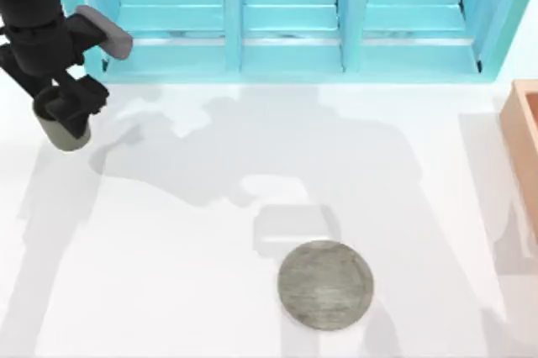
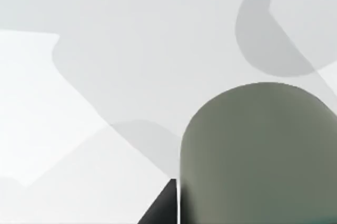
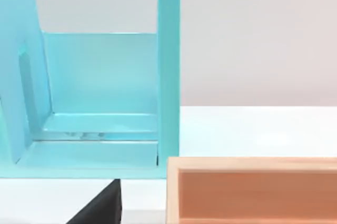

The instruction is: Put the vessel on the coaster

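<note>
White table (image 1: 210, 232). On it: round grey mottled coaster (image 1: 325, 284) lying flat, near the front edge, a bit right of centre. Turquoise shelf (image 1: 294, 18) with 3 open bays stands along the back edge. Orange wooden box (image 1: 523, 135) at the right edge, cut off by the frame, well apart from the coaster.

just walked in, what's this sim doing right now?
The left gripper is at the cup near the table's far left edge, in front of the turquoise shelf, and appears closed on its rim. The coaster lies bare toward the near middle, well apart from the cup, so the placing is not yet done. A wooden box sits at the right edge.
</note>
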`<state>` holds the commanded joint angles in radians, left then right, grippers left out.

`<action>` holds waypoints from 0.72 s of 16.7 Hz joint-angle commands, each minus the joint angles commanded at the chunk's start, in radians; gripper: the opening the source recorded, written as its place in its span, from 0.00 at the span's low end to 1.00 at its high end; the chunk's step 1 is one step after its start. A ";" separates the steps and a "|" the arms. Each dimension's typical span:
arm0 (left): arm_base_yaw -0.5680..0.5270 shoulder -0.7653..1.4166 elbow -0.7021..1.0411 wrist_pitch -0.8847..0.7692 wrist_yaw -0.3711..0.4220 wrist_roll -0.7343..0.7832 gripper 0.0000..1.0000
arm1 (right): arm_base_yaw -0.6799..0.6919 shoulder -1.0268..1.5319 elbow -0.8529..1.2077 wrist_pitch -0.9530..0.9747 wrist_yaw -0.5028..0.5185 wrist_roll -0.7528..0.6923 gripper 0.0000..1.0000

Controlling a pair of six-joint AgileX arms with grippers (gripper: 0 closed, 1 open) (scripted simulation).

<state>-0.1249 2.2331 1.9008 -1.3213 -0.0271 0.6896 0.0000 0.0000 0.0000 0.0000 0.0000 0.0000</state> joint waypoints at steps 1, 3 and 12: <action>-0.043 -0.016 -0.013 -0.004 0.007 -0.108 0.00 | 0.000 0.000 0.000 0.000 0.000 0.000 1.00; -0.136 -0.042 -0.033 -0.009 0.021 -0.323 0.00 | 0.000 0.000 0.000 0.000 0.000 0.000 1.00; -0.576 -0.064 -0.037 -0.006 0.095 -1.193 0.00 | 0.000 0.000 0.000 0.000 0.000 0.000 1.00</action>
<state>-0.7011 2.1690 1.8636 -1.3269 0.0680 -0.5032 0.0000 0.0000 0.0000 0.0000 0.0000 0.0000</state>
